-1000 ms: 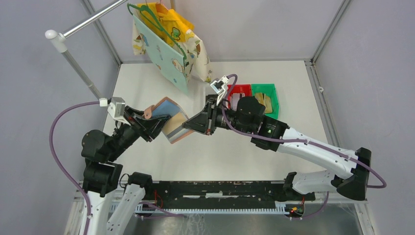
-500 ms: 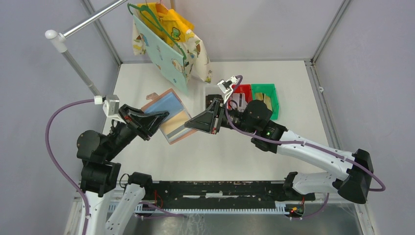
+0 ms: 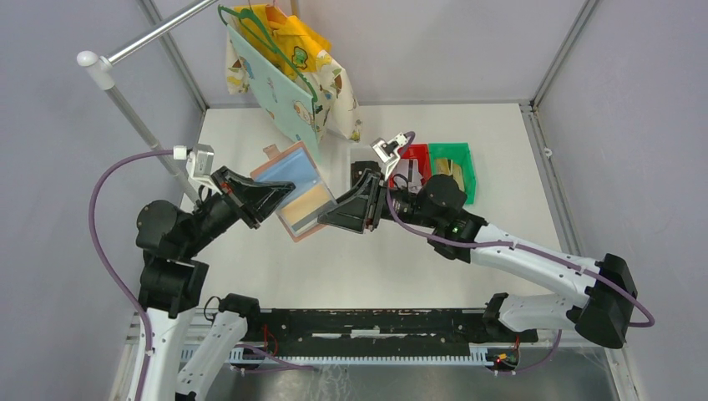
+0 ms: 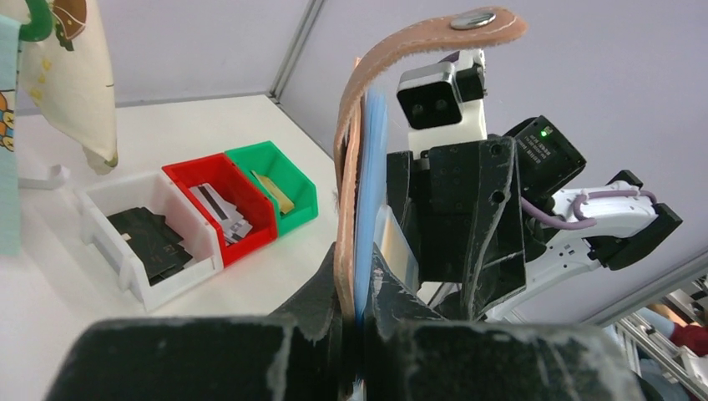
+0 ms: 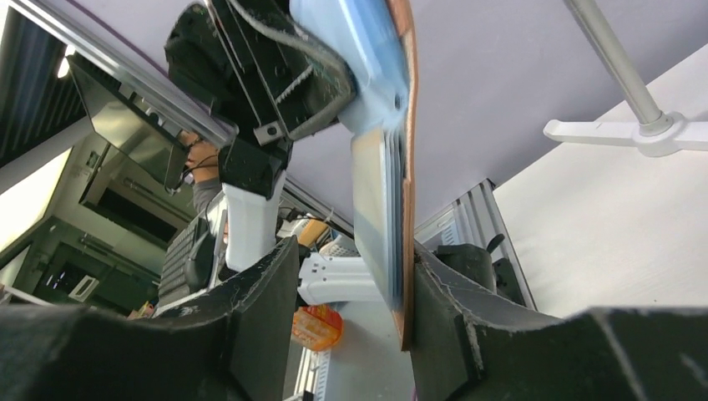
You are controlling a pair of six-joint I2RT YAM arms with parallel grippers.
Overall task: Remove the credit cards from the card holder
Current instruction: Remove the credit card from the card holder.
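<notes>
The salmon-pink card holder [image 3: 294, 185] hangs open in the air, blue pockets up, with a tan credit card [image 3: 311, 203] in its near half. My left gripper [image 3: 280, 194] is shut on its left edge; in the left wrist view the left gripper [image 4: 359, 284] pinches the pink leather [image 4: 349, 167] and blue lining. My right gripper [image 3: 332, 219] is open at the holder's near right corner. In the right wrist view the holder's edge [image 5: 407, 167] and a grey-silver card [image 5: 371, 209] stand between the open fingers of the right gripper [image 5: 355, 309], against the right finger.
A clear bin [image 3: 361, 163] with black cards, a red bin [image 3: 415, 154] with grey cards and a green bin [image 3: 455, 163] with tan cards stand at the back right. Patterned bags [image 3: 284, 75] hang from a rack pole [image 3: 138, 125] at the back left.
My left gripper has carried the open card holder a little up. My right gripper has come in around its near right edge, now open.
</notes>
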